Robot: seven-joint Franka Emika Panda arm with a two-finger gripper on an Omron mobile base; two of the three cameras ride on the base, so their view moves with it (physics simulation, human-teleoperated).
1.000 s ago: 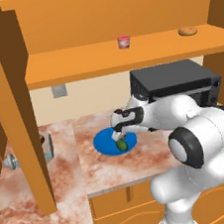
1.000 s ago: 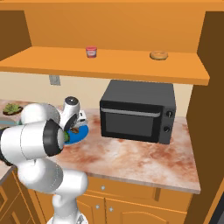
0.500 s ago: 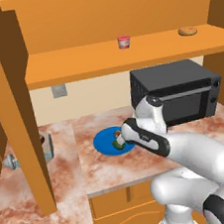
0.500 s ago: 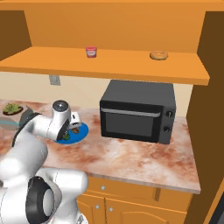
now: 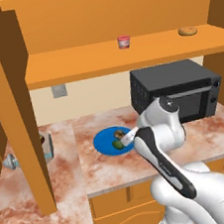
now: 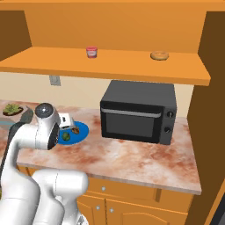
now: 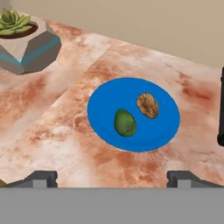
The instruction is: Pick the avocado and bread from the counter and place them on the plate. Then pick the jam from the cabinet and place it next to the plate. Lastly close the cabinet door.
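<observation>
Marbled reddish-brown and white stone makes the counter (image 5: 107, 172), with orange wooden fronts (image 6: 145, 202) under its near edge. Over this near part hangs the pincer (image 7: 112, 178), released: in the hand view its two dark fingertips (image 7: 41, 178) stand far apart at the bottom, and nothing is between them. In the left base view the pincer (image 5: 127, 138) is at the right edge of the plate (image 5: 104, 141), a little above it.

Just beyond the fingertips lies the flat bright blue plate (image 7: 103, 118) on the counter. On it rest the dark green avocado (image 7: 125, 122) and, a bit farther and to the right, the brown speckled bread (image 7: 147, 105). The two are close together, but they do not touch. In the right base view the avocado (image 6: 66, 136) and the bread (image 6: 76, 130) are seen on the same plate (image 6: 82, 132), partly behind the white arm.

Farther to the left stands a grey planter with a blue stripe (image 7: 27, 49), holding a green succulent (image 7: 13, 22). To the right of the plate, well apart from it, sits a black microwave (image 6: 138, 112) against the wall.

Higher and farther, the open cabinet (image 5: 101, 15) has an orange shelf (image 5: 127, 57). On it stands the pinkish-red jam (image 5: 124, 42), upright, and far to its right a pale tan doughnut-shaped roll (image 5: 187, 31). The cabinet door (image 5: 13, 107) stands open at the left, seen from its edge.
</observation>
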